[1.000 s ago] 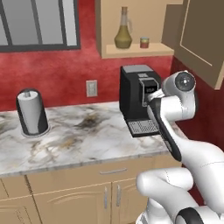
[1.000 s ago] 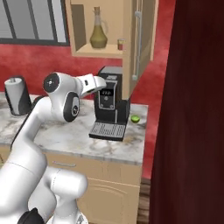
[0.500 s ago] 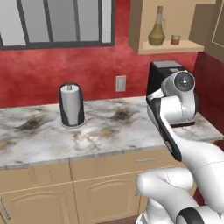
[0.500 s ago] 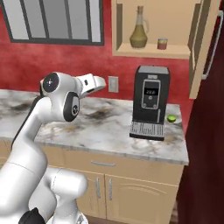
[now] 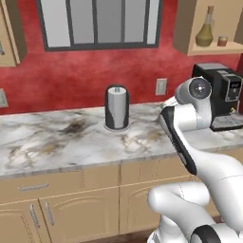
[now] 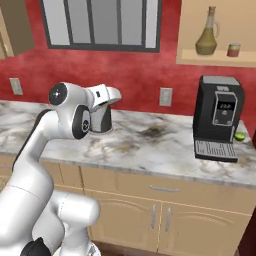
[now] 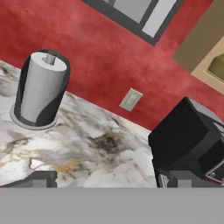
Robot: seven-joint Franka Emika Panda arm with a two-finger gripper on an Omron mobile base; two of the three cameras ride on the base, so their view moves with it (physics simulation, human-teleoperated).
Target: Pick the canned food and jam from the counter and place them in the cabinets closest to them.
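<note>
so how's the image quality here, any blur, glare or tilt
Left base view: sharp, flat even light, no clear shadow beside the paper towel holder. Right base view: equally crisp, no glare on the coffee machine. Hand view: rolled, so the counter slants and looks softer up close.

Marble counter (image 5: 57,142) — paper-towel holder (image 5: 116,107), coffee machine (image 6: 218,117), green thing (image 6: 240,136) on it.
</note>
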